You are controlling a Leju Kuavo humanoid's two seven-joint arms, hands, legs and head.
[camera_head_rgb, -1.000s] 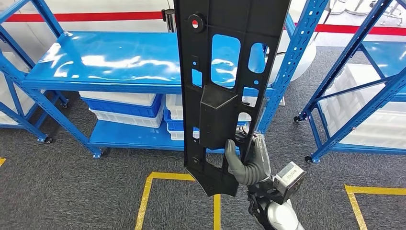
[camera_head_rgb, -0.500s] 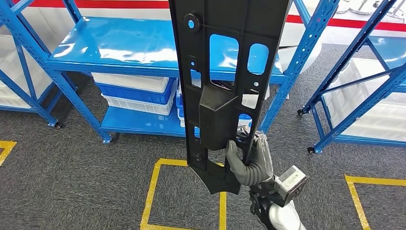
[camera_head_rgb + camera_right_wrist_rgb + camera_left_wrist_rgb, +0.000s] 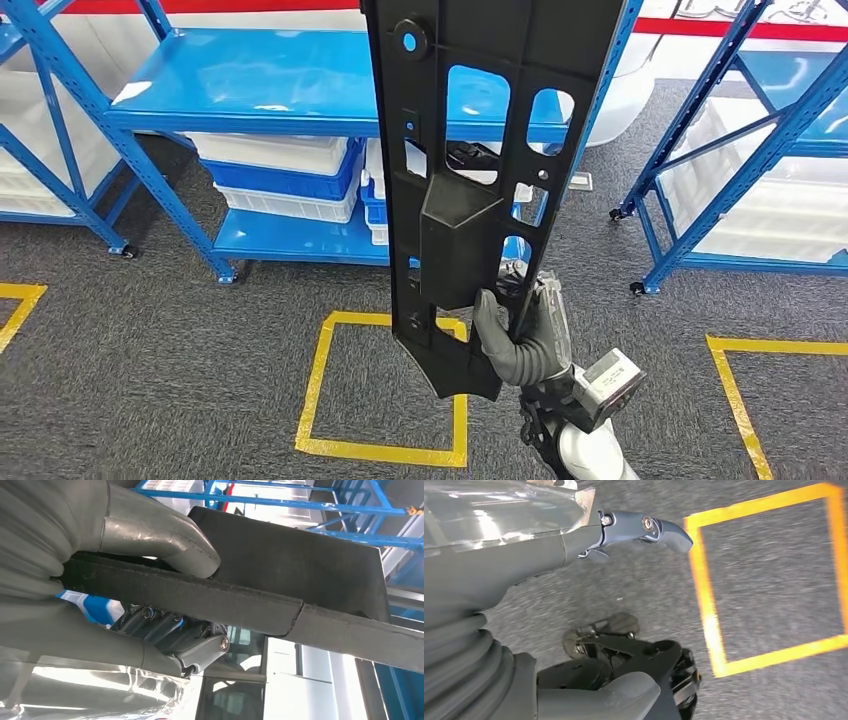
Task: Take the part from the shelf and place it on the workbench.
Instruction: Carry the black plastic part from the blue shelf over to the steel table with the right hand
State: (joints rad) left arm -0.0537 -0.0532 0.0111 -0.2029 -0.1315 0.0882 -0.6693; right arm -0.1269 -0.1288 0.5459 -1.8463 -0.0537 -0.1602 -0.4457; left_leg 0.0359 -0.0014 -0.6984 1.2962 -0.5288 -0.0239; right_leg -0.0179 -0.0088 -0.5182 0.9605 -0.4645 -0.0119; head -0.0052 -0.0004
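Observation:
A long black plastic part (image 3: pixel 480 170) with several cut-out windows stands upright in front of me, reaching past the top of the head view. My right hand (image 3: pixel 525 335) grips it near its lower end, thumb over the front face. In the right wrist view the thumb (image 3: pixel 160 535) presses on the part's edge (image 3: pixel 260 605) with the darker fingers (image 3: pixel 170 635) behind it. My left hand (image 3: pixel 574 545) hangs over the grey carpet, holding nothing, one finger (image 3: pixel 649 527) stretched out.
A blue shelf rack (image 3: pixel 270 85) with white and blue bins (image 3: pixel 280 175) stands ahead. Another blue rack (image 3: pixel 740 150) stands to the right. Yellow tape squares (image 3: pixel 320 390) mark the grey carpet floor.
The whole scene has shifted as the camera moved: the racks and floor markings sit differently in the picture. The part stays upright in my right hand's grip.

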